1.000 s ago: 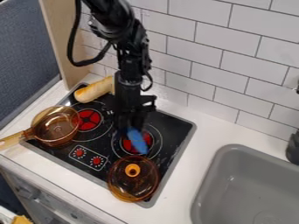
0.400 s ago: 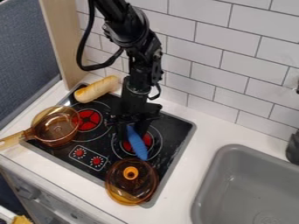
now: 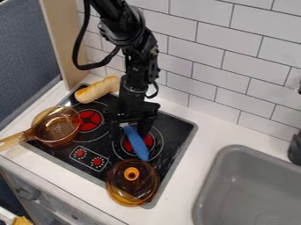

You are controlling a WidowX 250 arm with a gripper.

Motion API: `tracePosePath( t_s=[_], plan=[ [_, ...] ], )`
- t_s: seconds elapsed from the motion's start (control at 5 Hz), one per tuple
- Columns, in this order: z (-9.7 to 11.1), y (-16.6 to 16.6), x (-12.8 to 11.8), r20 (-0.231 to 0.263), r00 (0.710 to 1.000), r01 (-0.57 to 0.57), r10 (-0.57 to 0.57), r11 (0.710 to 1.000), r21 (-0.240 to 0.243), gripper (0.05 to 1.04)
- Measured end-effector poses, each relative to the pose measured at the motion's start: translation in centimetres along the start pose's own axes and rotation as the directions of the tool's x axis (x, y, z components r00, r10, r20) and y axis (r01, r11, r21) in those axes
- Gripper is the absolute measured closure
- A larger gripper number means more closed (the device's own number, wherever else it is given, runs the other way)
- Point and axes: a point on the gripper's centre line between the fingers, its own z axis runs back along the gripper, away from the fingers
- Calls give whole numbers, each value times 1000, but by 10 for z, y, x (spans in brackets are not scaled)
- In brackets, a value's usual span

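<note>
**Stove station: blue object at the gripper, over the right red burner**

At far left, a dark blue-gray panel [image 3: 26, 57] stands beside a pale wooden board [image 3: 63, 44]. Below these, an amber see-through pan [image 3: 57, 132] sits on the left part of the black stovetop [image 3: 170, 129], its pale handle [image 3: 13, 140] pointing out over the white counter [image 3: 194, 132]. A yellow item [image 3: 22, 220] shows at the bottom left corner.

Next, a bread loaf [image 3: 97, 90] lies slantwise at the stovetop's rear left corner, behind the left red burner [image 3: 89, 120]. Two red knobs, the left [image 3: 80, 153] and the right [image 3: 97, 161], are near the front edge.

The arm enters from the top; the black gripper [image 3: 130, 129] points down over the right half of the stovetop. It is open. The long blue object [image 3: 137, 144] has its upper end at the gripper and slants across the right red burner [image 3: 148, 141] toward an amber lid [image 3: 133, 191] with an orange knob [image 3: 131, 173].

At right, a gray sink [image 3: 253, 189] is set in the counter, before white wall tiles [image 3: 229, 39].
</note>
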Motion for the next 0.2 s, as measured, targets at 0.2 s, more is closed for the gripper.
tracePosePath(
  t_s=[0.2],
  plan=[
    [3,0,0,9,1000,30,-30,999,-14,98]
  ],
)
